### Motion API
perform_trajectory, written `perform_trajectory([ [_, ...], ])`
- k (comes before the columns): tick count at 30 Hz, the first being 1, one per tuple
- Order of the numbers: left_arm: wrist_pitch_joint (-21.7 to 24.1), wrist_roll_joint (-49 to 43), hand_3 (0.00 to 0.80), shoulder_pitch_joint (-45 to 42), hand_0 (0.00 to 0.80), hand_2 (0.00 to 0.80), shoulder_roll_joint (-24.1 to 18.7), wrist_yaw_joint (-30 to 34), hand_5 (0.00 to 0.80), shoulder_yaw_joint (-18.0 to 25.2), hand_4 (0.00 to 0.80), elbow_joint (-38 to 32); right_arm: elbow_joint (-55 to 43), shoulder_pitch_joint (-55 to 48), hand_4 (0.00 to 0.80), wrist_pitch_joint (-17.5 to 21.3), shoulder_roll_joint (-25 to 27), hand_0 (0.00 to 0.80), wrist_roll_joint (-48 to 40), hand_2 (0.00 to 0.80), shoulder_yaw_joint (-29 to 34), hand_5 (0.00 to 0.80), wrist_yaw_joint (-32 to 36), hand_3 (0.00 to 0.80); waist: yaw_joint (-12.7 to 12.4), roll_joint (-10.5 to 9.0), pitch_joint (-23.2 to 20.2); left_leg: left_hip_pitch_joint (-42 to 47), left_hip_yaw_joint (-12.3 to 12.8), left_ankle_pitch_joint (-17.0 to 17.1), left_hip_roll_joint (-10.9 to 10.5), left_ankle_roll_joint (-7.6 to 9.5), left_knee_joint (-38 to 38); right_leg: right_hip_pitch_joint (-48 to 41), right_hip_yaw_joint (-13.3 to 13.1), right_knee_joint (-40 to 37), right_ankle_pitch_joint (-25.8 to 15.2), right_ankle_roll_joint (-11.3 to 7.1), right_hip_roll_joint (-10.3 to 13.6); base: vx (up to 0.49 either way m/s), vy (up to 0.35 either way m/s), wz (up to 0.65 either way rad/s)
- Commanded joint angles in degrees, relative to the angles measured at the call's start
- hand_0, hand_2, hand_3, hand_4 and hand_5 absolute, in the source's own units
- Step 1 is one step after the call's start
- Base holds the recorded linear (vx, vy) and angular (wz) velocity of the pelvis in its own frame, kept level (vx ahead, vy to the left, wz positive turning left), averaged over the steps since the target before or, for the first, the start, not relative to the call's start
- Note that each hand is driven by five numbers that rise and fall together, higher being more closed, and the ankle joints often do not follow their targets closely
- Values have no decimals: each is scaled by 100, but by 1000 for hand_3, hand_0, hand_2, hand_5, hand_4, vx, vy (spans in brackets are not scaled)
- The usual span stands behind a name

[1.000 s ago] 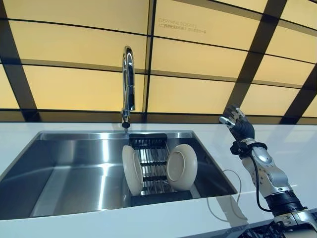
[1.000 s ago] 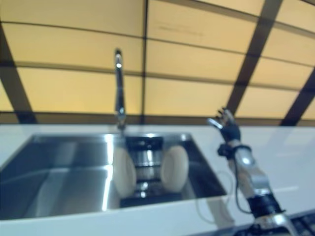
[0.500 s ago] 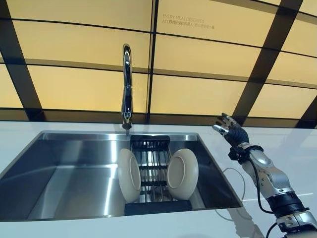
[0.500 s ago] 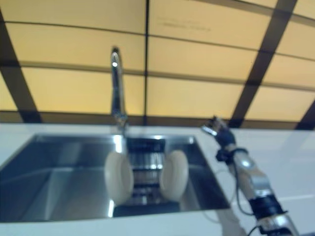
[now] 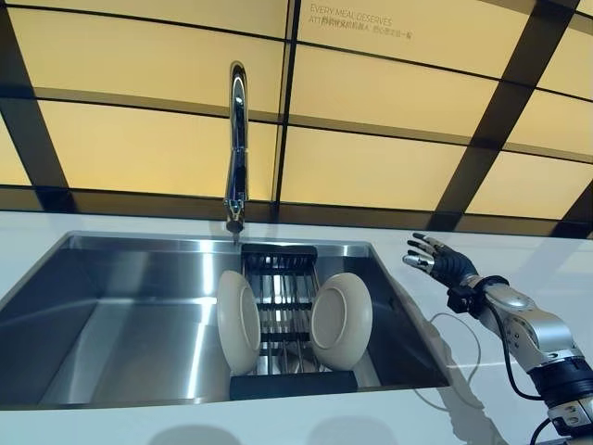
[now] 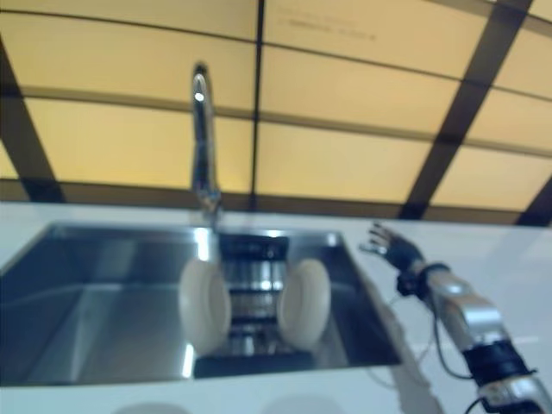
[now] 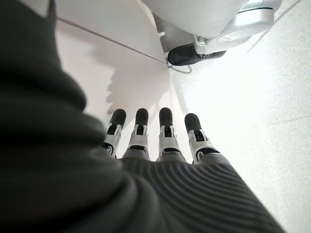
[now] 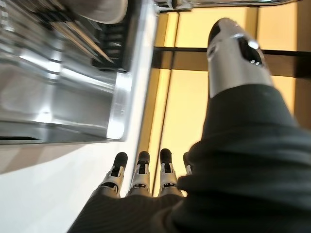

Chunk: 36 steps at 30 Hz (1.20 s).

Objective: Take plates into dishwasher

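Yellow wall panels with dark bands run behind a white table [image 5: 519, 278] that carries a steel sink [image 5: 120, 324] with a tall chrome faucet [image 5: 238, 139] at its back edge. Task status: nothing moved yet, by my reading. Both plates are in the sink, standing on edge in a dark slatted rack [image 5: 283, 306], one at each side of it: the left plate [image 5: 238, 322] and the right plate [image 5: 341, 321]. Both are cream, round and glossy, with a shallow well; they look rigid and smooth, so I judge they could slip in a loose grasp. No dishwasher shows in any view. My right hand [image 5: 435, 262] hangs above the table just right of the sink's rim, apart from the plates, fingers spread and straight, holding nothing. My left hand [image 7: 155, 141] shows only in its wrist view, fingers straight, empty, pointing at pale floor. Left to do: grasp each plate, lift it out, carry it over.
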State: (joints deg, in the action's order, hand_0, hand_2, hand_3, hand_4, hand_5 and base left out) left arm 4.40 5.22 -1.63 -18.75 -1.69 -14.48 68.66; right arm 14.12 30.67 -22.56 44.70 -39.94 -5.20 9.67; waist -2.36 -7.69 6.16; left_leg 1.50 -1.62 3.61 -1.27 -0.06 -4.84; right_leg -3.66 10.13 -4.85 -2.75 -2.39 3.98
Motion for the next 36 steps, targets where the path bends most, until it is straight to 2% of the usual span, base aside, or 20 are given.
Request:
perform_trajectory([
  [1,213,-174,0,283,0,0,-76,21,0,23,0,163,-68,32,0,-80,460,0,-258,0,-153,0,223,0,-75,-13,-223,-34,184,-89,146,-92,-16,18,-35,347,126,-132,-16,0,0,0],
  [5,241,-173,0,287,0,0,-96,47,0,36,0,185,-30,38,0,-143,500,0,-435,0,-109,0,375,0,-72,-19,-231,-23,179,-96,145,-97,-16,-3,-27,345,143,-124,-22,0,0,0],
  [10,339,-170,0,261,0,0,-131,53,0,81,0,259,-461,-476,0,-791,249,0,-1437,0,-59,0,551,0,-33,-35,-226,-38,178,-87,149,-100,-16,2,-5,382,178,-107,-38,0,0,0],
  [18,368,-100,0,239,0,0,-161,32,0,85,0,259,-963,-1068,0,-899,9,0,-1393,0,-180,0,613,0,29,-39,-210,-68,202,-77,159,-93,-16,28,-24,385,176,-105,-69,0,0,0],
  [23,405,-127,0,262,0,0,-211,62,0,99,0,292,-1004,-1223,0,-1220,254,0,-1038,0,-361,0,1153,0,48,-54,-207,-74,198,-63,157,-107,-16,19,0,402,193,-105,-82,0,0,0],
  [28,442,-153,0,268,0,0,-226,86,0,77,0,307,-948,-1195,0,-1322,341,0,-1082,0,-447,0,1206,0,35,-55,-202,-81,180,-51,153,-108,-16,19,12,424,211,-97,-85,0,0,0],
  [32,442,-235,0,262,0,0,-236,103,0,9,0,288,-961,-1196,0,-1544,326,0,-1064,0,-554,0,1310,0,3,-57,-161,-85,138,-38,148,-102,-16,16,52,457,232,-92,-85,0,0,0],
  [36,436,-266,0,256,0,0,-253,114,0,-17,0,265,-994,-1218,0,-1573,297,0,-1069,0,-574,0,1268,0,-11,-58,-145,-77,129,-36,147,-98,-16,13,60,470,230,-95,-83,0,0,0],
])
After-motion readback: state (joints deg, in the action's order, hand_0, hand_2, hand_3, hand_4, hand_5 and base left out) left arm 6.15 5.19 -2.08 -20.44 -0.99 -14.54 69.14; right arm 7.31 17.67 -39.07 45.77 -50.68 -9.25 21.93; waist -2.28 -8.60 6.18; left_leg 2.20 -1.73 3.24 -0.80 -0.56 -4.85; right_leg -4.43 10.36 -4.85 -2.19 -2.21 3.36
